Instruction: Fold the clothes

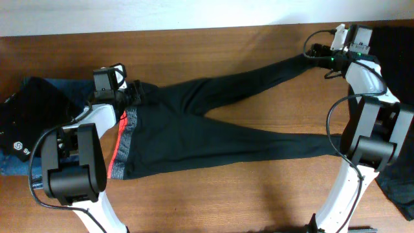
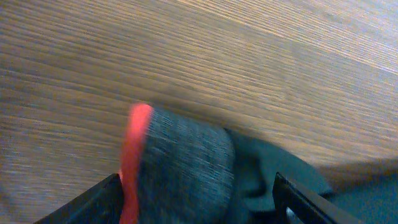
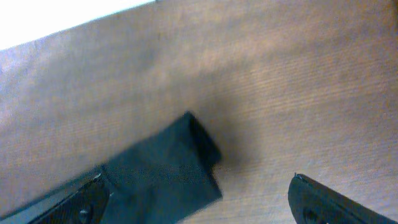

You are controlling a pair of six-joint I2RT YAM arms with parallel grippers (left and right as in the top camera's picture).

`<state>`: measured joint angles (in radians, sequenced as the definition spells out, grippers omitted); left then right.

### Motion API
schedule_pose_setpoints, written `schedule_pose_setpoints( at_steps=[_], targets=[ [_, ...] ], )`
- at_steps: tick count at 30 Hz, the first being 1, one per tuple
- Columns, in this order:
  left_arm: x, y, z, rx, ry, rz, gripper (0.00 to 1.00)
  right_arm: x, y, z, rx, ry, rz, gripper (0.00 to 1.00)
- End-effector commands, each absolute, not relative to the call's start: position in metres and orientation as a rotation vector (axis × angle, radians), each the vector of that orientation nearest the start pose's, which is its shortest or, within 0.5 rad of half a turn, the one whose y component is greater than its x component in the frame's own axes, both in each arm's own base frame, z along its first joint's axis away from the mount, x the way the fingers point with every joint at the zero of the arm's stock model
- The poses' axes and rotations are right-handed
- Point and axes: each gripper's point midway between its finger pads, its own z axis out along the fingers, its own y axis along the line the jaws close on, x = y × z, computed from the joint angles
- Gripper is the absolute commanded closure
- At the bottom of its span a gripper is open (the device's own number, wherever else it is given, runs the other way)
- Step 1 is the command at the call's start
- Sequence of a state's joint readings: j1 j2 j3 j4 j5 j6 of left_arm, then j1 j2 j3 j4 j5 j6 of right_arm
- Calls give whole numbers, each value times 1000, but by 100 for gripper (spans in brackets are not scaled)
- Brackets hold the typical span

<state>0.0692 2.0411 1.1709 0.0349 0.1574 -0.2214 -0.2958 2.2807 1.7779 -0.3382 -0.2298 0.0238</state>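
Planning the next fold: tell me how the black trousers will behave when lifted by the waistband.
Probably floppy: the black trousers lie flat with legs splayed, so they'd likely drape and trail. The waistband looks thicker knit, probably bunching rather than holding shape.

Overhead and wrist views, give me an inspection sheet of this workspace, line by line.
Surface: wooden table, bare wood around the garments.
Job's things: black trousers spread flat, waistband at the left, legs running right; black garment over blue jeans at the left edge; dark cloth at the right edge.
Clutter: nothing seen.
End effectors: left end effector straddles the waistband, grip unclear; right end effector open over a leg cuff.
Cables: black cable loops along each arm.
Surroundings: white wall behind the table.
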Motion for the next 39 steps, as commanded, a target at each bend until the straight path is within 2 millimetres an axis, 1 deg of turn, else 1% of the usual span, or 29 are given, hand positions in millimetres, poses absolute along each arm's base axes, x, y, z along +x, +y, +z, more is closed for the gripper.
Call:
schedule_pose_setpoints(
  at_steps=[1, 2, 4, 8, 11, 14, 17, 18, 19, 20, 22, 24, 28, 32, 36, 39],
  targets=[
    [511, 20, 13, -302, 2391, -186, 24, 586, -151, 58, 313, 2355, 109, 4],
    [512, 20, 14, -301, 2386, -186, 24, 588, -151, 57, 309, 2345, 112, 5],
    [514, 20, 16, -298, 2375, -186, 25, 593, -149, 52, 296, 2333, 136, 10],
    [516, 20, 18, -295, 2360, -188, 25, 599, -137, 34, 258, 2325, 228, 13],
    [516, 20, 18, -295, 2363, -188, 25, 601, -135, 20, 253, 2331, 242, 16],
    [516, 20, 18, -295, 2363, -188, 25, 601, -132, 12, 245, 2334, 269, 25],
    [516, 20, 18, -295, 2364, -188, 25, 601, -131, 11, 244, 2334, 269, 37],
    [516, 20, 18, -295, 2363, -188, 25, 602, -132, 11, 243, 2331, 268, 43],
    [516, 20, 18, -295, 2363, -188, 25, 602, -132, 12, 243, 2330, 269, 51],
    [516, 20, 18, -295, 2364, -188, 25, 602, -131, 12, 242, 2329, 273, 64],
    [516, 20, 18, -295, 2364, -188, 25, 601, -132, 12, 263, 2334, 282, 81],
    [516, 20, 18, -295, 2364, -188, 26, 600, -131, 11, 288, 2341, 298, 89],
    [515, 20, 18, -295, 2365, -188, 26, 597, -131, 13, 297, 2362, 316, 93],
    [516, 20, 18, -295, 2364, -188, 26, 591, -138, 22, 331, 2404, 324, 96],
    [514, 20, 17, -296, 2371, -187, 27, 585, -155, 44, 389, 2448, 318, 96],
    [514, 20, 16, -297, 2372, -187, 32, 578, -175, 62, 441, 2467, 286, 96]
  ],
)
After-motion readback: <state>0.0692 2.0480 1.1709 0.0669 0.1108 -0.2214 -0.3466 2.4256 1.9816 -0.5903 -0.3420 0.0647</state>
